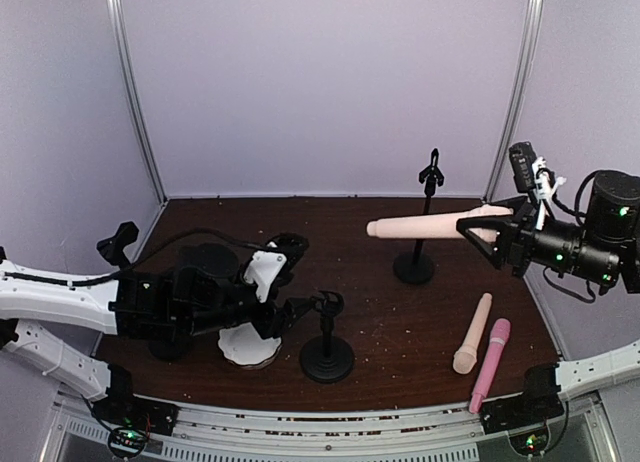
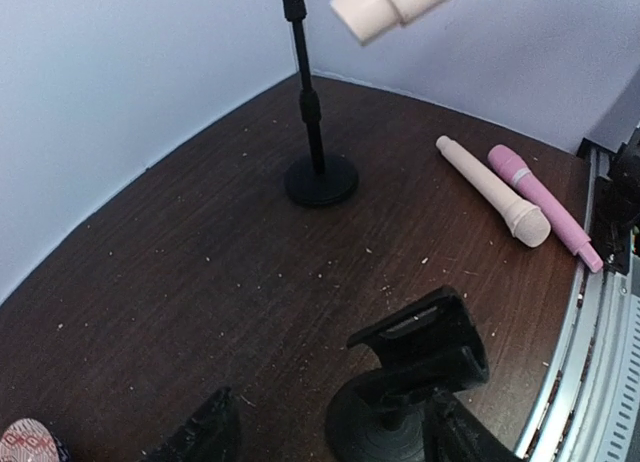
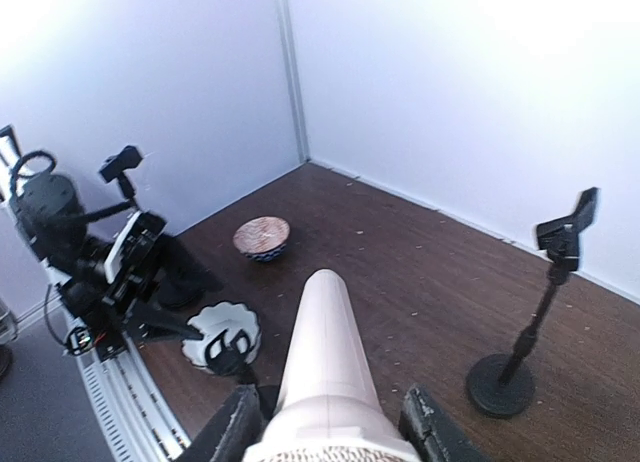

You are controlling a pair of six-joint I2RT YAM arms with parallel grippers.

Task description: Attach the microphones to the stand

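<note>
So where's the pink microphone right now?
In the top view, the pink microphone lies flat on the table at the near right, just right of the lying cream microphone and close to the right arm's base.

held microphone (image 3: 325,352) head cropped, stand (image 2: 310,112) top cropped

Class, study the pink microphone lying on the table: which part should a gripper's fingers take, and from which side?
Take the pink microphone by its slim handle, close to its near end, from straight above, with the fingers across its width. It lies flat, and the cream microphone beside it lies close along its wider half.
</note>
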